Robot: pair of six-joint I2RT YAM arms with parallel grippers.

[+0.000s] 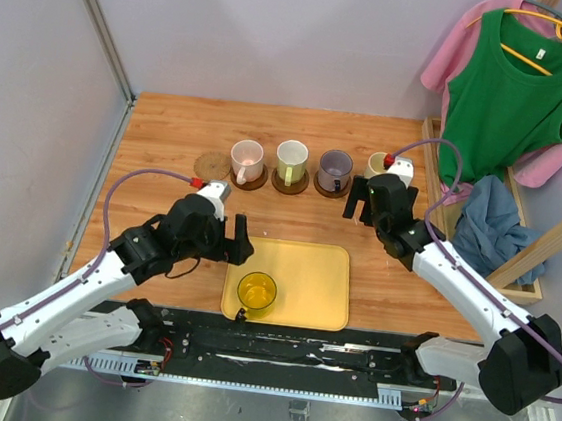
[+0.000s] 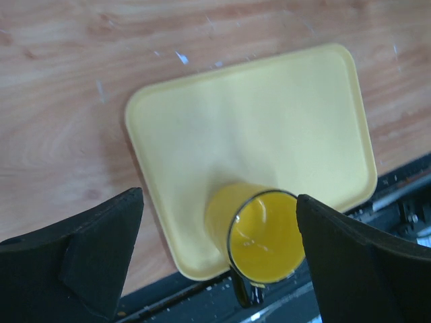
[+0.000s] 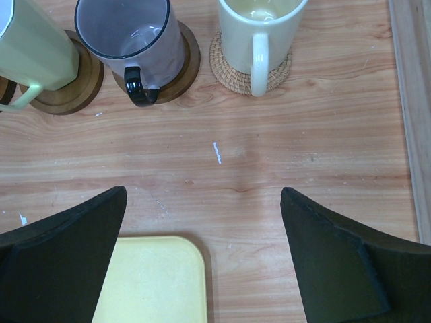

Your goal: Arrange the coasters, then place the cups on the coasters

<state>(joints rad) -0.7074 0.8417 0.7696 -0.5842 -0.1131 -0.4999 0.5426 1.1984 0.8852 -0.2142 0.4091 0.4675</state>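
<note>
A yellow cup (image 1: pixel 256 292) stands upright on the front left of the yellow tray (image 1: pixel 309 274). My left gripper (image 1: pixel 242 245) hovers just left of it and is open. In the left wrist view the yellow cup (image 2: pixel 266 235) sits between the spread fingers (image 2: pixel 81 252), close to the right one and untouched. Along the back run an empty coaster (image 1: pixel 208 166), a pink cup (image 1: pixel 246 157), a green-white cup (image 1: pixel 292 157), a purple-grey cup (image 1: pixel 335 166) and a cream cup (image 1: pixel 376 164), each cup on a coaster. My right gripper (image 1: pixel 361 211) is open and empty in front of the cream cup (image 3: pixel 259 30).
A wooden rack with green and pink garments (image 1: pixel 515 84) and a blue cloth (image 1: pixel 486 222) stands at the table's right edge. The black rail (image 1: pixel 297 348) runs along the near edge, right in front of the tray. The tray's corner (image 3: pixel 155 279) lies below my right gripper.
</note>
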